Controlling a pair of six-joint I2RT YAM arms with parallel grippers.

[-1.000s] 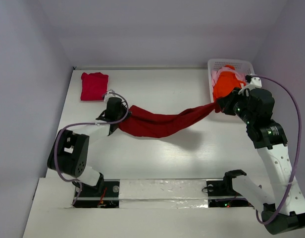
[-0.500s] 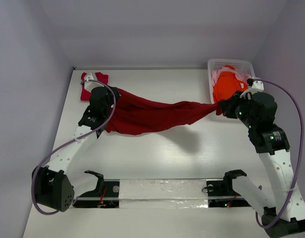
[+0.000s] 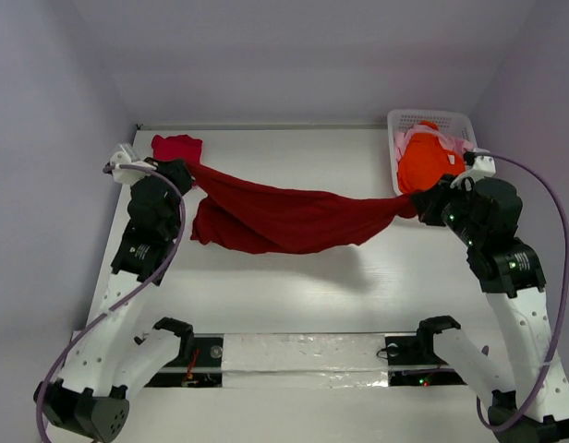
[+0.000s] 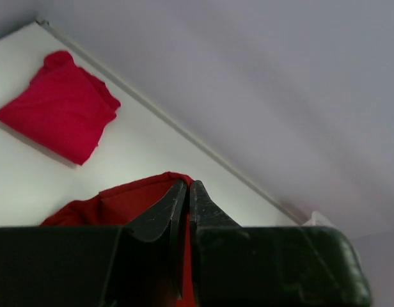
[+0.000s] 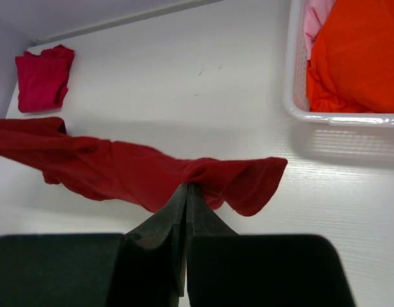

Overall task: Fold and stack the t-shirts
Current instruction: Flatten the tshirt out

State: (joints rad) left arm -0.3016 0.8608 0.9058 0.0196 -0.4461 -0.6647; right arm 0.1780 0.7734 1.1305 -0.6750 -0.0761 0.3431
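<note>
Under orange t-shirt (image 5: 357,54), pale pink t-shirt (image 5: 316,19) mostly hidden.

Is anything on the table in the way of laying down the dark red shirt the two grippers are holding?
Nothing visible does. The shirt hangs over bare table; the folded crimson shirt lies just past its left end, the basket beyond its right.

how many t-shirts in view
4: dark red one stretched across centre, crimson-pink one folded far left, orange one and pale pink one in the basket; others possibly hidden.
</note>
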